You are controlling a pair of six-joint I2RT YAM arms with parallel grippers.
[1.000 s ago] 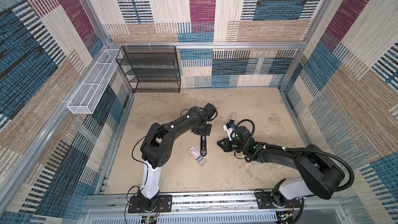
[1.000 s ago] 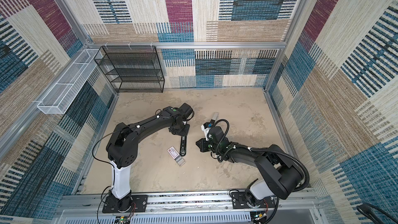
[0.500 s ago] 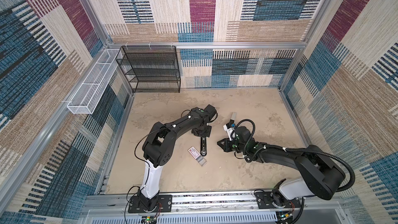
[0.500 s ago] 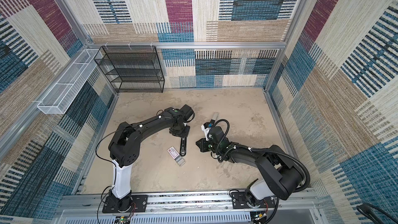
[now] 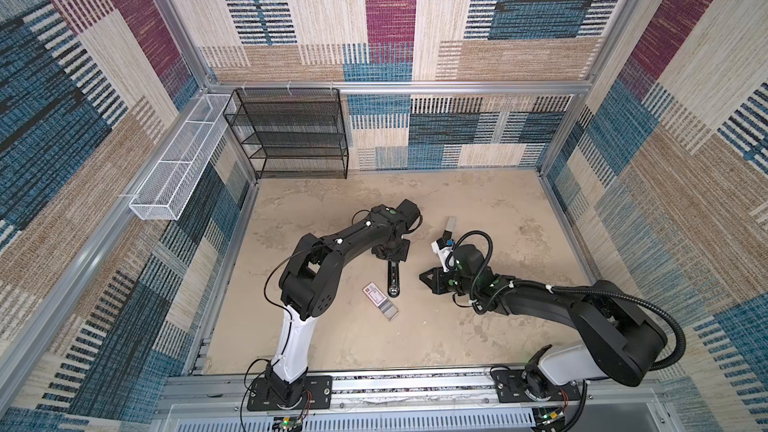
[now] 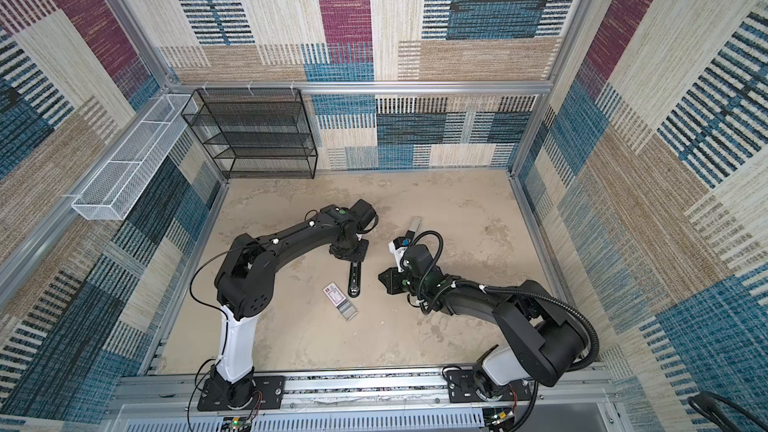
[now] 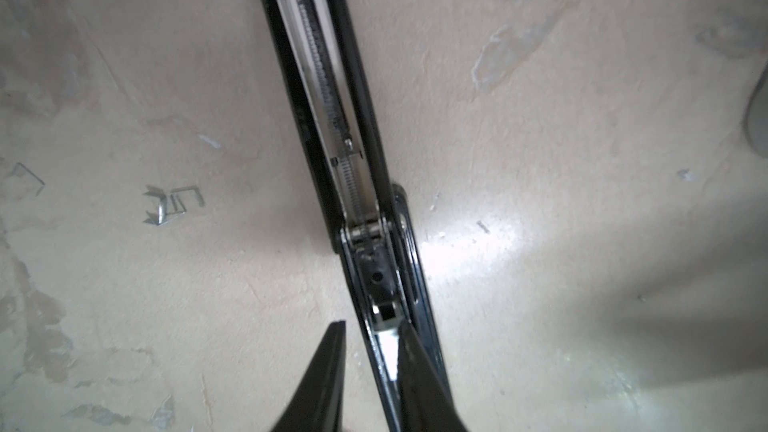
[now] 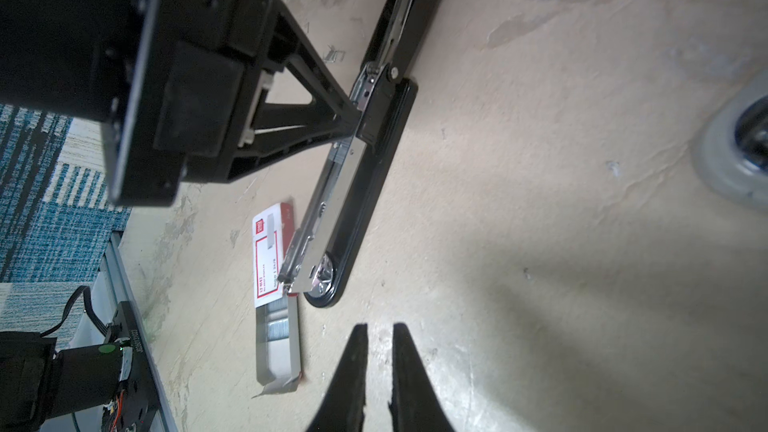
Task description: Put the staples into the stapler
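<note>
The black stapler (image 5: 393, 280) (image 6: 354, 280) lies opened out flat on the table, its metal magazine (image 7: 332, 118) (image 8: 353, 209) facing up. My left gripper (image 5: 390, 257) (image 6: 351, 257) (image 7: 372, 326) (image 8: 353, 118) is part open astride the stapler near its hinge, one finger in the channel and one outside the side wall. The staples lie as grey strips (image 8: 277, 328) in the slid-out tray of a white box with a red mark (image 5: 376, 295) (image 6: 334, 292) (image 8: 270, 259), beside the stapler's tip. My right gripper (image 5: 422, 276) (image 6: 380, 276) (image 8: 380, 328) hovers low to the right, open by a narrow gap, holding nothing.
A small grey object (image 5: 450, 224) (image 6: 414, 226) (image 8: 739, 151) sits on the table behind the right wrist. Loose bent staples (image 7: 174, 203) lie near the hinge. A black mesh shelf (image 5: 291, 135) and a white wire basket (image 5: 178, 160) stand at the back left.
The left arm's elbow has shifted a little while its gripper stays at the stapler's hinge. The stapler has shifted slightly toward the back; the right arm and the box have not moved.
</note>
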